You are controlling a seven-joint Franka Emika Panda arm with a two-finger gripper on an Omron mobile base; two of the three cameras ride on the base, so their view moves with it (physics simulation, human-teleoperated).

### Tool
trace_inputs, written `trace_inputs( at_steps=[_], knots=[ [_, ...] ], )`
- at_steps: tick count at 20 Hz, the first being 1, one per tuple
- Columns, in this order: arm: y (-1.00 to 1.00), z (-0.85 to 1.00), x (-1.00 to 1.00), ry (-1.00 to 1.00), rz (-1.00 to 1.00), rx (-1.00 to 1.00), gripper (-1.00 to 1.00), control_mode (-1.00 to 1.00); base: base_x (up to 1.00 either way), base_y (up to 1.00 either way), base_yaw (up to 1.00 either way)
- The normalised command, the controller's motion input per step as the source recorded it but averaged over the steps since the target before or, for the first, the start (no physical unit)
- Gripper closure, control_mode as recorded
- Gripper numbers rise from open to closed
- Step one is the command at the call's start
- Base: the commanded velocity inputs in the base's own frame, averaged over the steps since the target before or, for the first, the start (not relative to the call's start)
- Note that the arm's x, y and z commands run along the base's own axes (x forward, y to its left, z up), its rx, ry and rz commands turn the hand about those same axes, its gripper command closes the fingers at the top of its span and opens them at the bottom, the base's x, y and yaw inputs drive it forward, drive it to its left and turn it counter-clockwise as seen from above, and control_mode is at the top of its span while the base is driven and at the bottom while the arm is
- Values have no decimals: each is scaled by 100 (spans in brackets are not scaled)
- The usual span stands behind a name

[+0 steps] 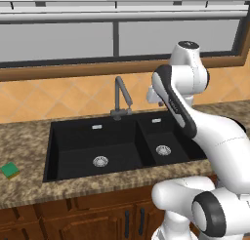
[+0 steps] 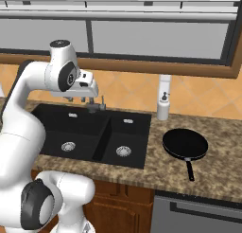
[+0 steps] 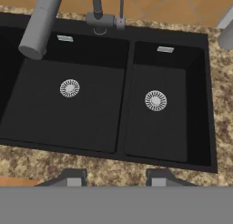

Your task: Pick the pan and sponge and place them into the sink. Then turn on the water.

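Observation:
The black double-basin sink is set in the speckled counter, and both basins hold nothing but their silver drains. My gripper hangs above the sink's front edge, open, with nothing between its fingers. The round black pan lies on the counter right of the sink, its slim handle pointing toward the front. Left of the sink, near the counter's front, rests the small green and yellow sponge. The dark grey faucet stands behind the left basin, just left of the divider. The water is out of view.
A white soap dispenser stands at the back of the counter right of the sink. An orange tiled wall and a wide window rise behind. Wooden cabinet doors sit below the counter.

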Motion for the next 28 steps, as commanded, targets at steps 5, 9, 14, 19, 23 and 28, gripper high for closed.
trace_inputs(
  at_steps=[5,9,14,19,23,28],
  knots=[
    [-4,-3,1,1,0,0,-100,-100,0,0,0],
    [-74,-5,0,7,0,0,-100,-100,0,0,0],
    [-100,-21,0,17,-2,1,-100,-100,0,0,0],
    [-100,-56,-1,11,0,3,-100,-100,0,0,0],
    [-100,-58,0,11,-2,0,-100,-100,0,0,0],
    [-100,-35,0,13,-8,0,-100,-100,0,0,0]
  ],
)
